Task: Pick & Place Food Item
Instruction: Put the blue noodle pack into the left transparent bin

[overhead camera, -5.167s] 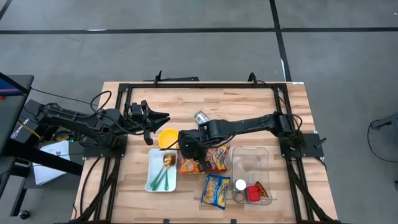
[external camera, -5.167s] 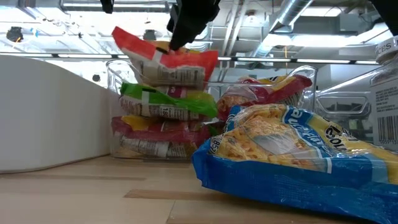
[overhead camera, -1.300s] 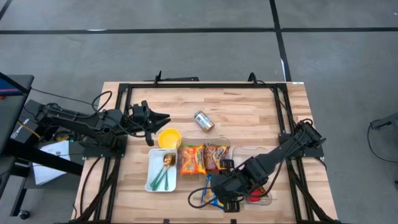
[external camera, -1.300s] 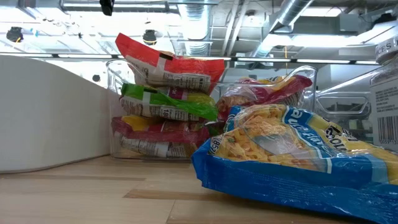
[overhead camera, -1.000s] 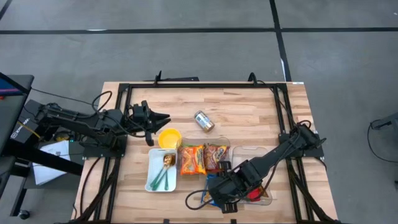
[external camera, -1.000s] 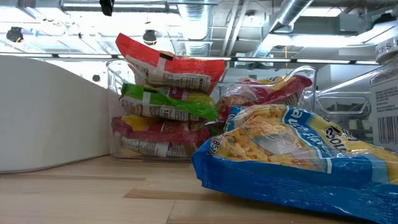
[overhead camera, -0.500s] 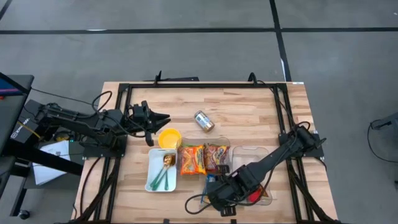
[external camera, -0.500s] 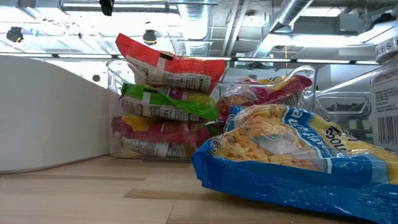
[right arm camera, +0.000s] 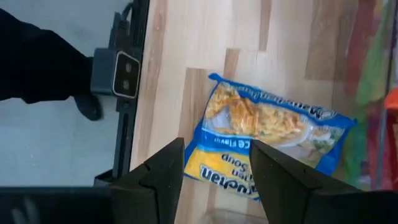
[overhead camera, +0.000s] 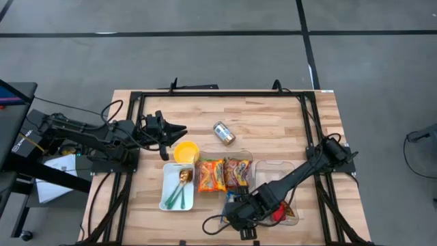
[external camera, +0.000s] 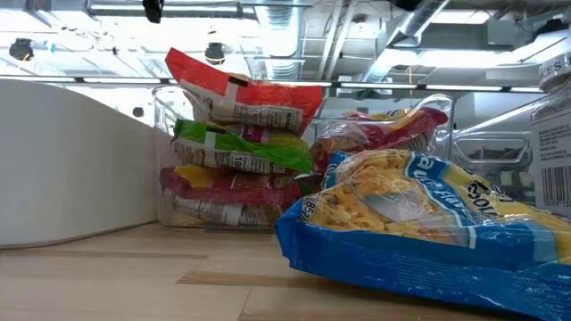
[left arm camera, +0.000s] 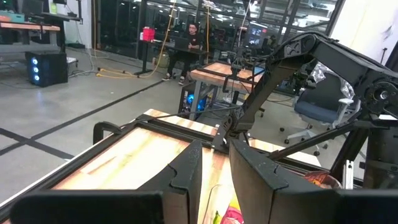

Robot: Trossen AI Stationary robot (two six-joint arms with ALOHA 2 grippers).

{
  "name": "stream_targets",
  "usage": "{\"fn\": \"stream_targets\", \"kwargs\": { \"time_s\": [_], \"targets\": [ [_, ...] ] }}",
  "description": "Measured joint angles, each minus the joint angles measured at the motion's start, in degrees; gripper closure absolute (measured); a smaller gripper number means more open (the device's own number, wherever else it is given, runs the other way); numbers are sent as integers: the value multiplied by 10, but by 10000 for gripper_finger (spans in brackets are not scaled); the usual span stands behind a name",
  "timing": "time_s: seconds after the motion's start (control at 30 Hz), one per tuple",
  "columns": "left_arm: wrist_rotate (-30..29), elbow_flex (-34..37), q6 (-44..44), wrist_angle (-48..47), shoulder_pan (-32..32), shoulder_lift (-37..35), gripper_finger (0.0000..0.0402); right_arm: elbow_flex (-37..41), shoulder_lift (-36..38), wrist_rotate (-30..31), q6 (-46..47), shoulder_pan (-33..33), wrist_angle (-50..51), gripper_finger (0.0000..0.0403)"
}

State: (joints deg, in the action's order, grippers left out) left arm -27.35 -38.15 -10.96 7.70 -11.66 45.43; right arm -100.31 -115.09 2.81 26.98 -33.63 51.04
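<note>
A blue noodle-soup packet [right arm camera: 267,140] lies flat on the wooden table near its near edge; the low view shows it close up [external camera: 419,223]. My right gripper [right arm camera: 217,177] hangs above it, slanting down, open, with nothing between its fingers. In the high view the right arm's head [overhead camera: 240,213] covers most of the packet. My left gripper [left arm camera: 214,180] waits level at the table's left [overhead camera: 171,128], its fingers a little apart and empty.
A clear bin [overhead camera: 224,174] with orange and red packets stands just beyond the blue packet, stacked high in the low view [external camera: 236,152]. A second clear bin [overhead camera: 285,171] is to the right. White tray [overhead camera: 166,195], yellow bowl [overhead camera: 186,152] and can [overhead camera: 223,132] lie farther left and back.
My right gripper has sunk toward the blue packet near the table's near edge, and has opened partway. The packet has not moved.
</note>
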Motion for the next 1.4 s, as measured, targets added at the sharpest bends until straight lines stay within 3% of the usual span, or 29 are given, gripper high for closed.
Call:
{"fn": "stream_targets", "kwargs": {
  "time_s": [1.4],
  "targets": [
    [0,0,0,0,0,0,325,141,-4,3,79,15,-107,227]
  ]
}}
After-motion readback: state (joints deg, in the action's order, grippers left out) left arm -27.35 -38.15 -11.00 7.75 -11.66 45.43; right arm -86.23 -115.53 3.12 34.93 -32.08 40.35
